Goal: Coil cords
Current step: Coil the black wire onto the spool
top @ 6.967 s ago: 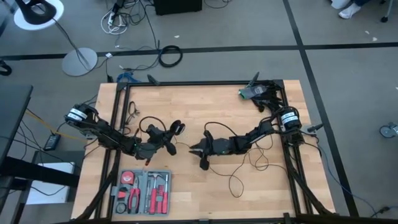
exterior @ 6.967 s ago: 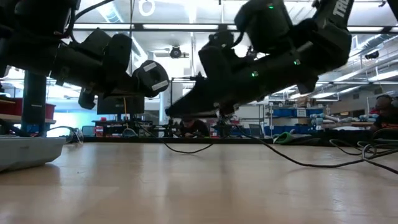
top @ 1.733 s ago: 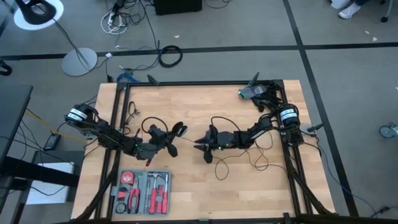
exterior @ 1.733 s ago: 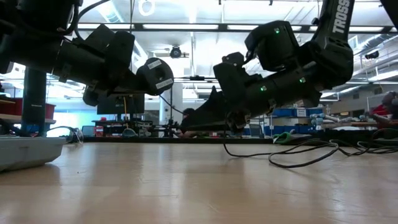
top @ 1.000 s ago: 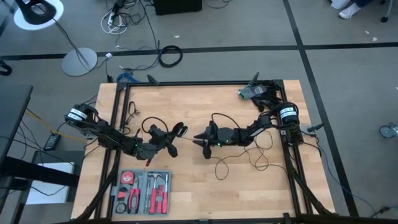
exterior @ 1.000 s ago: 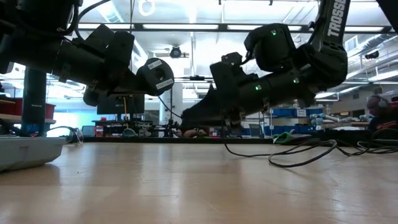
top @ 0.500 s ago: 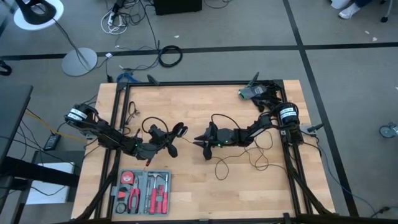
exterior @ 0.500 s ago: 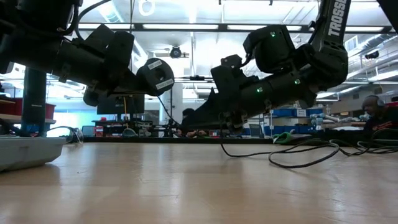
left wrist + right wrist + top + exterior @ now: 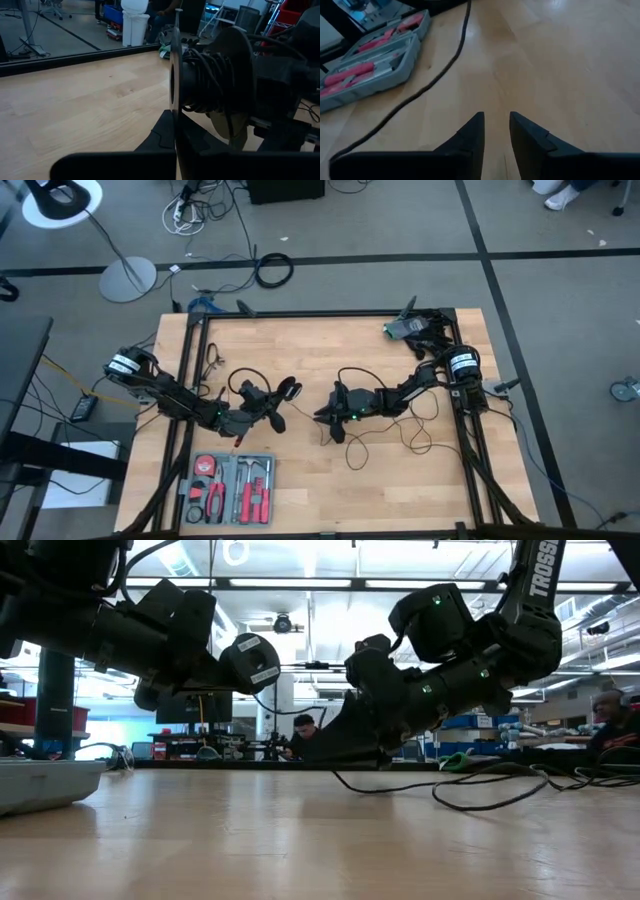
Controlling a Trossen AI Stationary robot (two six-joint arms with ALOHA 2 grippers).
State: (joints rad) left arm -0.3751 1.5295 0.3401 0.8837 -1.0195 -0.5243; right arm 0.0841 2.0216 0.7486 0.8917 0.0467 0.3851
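This is a robotics lab or workshop: a pale wooden tabletop (image 9: 320,480) in a black metal frame stands on a grey floor crossed with black tape lines (image 9: 400,256) and loose cables. Beyond it the low view shows ceiling strip lights (image 9: 300,583), blue storage bins on shelving (image 9: 465,721) and people seated at benches.

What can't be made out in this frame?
- The cord: its free end is too thin to trace in the high view.
- The right gripper: its contact with the table is lost in silhouette in the low view.
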